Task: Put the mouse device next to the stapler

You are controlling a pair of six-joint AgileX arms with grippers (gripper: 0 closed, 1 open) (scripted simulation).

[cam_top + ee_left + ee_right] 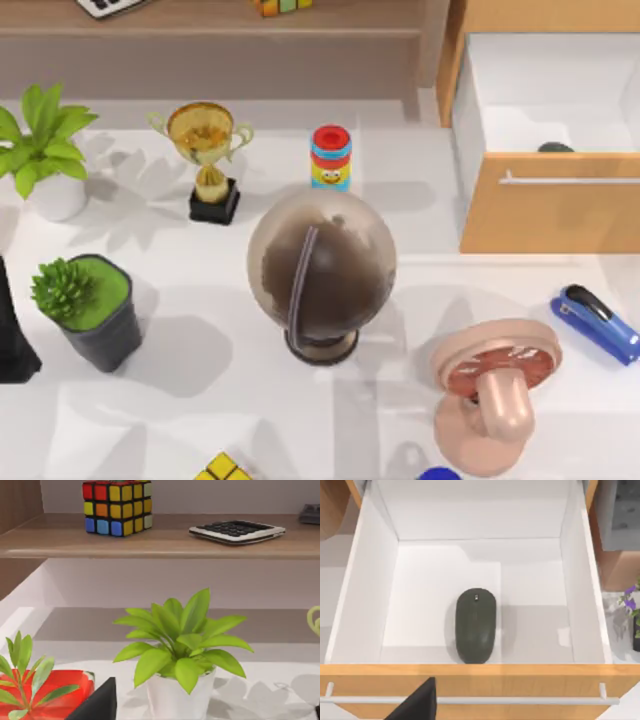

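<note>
Our right wrist view: mouse (pixel 476 625) lies flat inside open drawer (pixel 370 600), near its front wall. Top view: drawer at right rear of surface (pixel 200 420); stapler (pixel 596 322) on surface at right edge, in front of drawer, beside fan (pixel 495 385). Jaw state, both arms: we cannot tell.
</note>
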